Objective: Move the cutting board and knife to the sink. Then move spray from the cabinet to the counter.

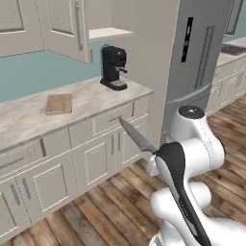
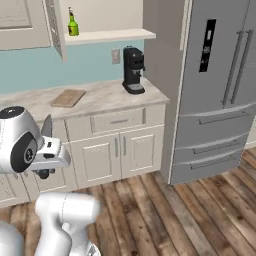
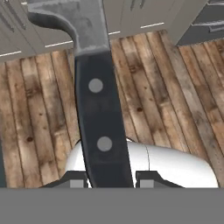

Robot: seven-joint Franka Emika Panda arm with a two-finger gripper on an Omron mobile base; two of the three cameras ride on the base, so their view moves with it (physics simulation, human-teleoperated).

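The jaws (image 3: 109,179) are closed on the black riveted handle of the silver-bladed kitchen knife (image 3: 98,109). It looks stiff, light and slippery, so the handle is the safe hold. The flat light-brown wooden cutting board (image 1: 58,103) on the counter should be rigid, best pinched at an edge.

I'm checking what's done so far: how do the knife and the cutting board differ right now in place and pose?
The knife is off the counter, clamped by its black handle in the gripper, while the cutting board lies on the counter with nothing touching it. The knife's silver blade slants up in the air over the floor; the cutting board rests flat. The knife is slim and pointed; the cutting board is a broad wooden slab.
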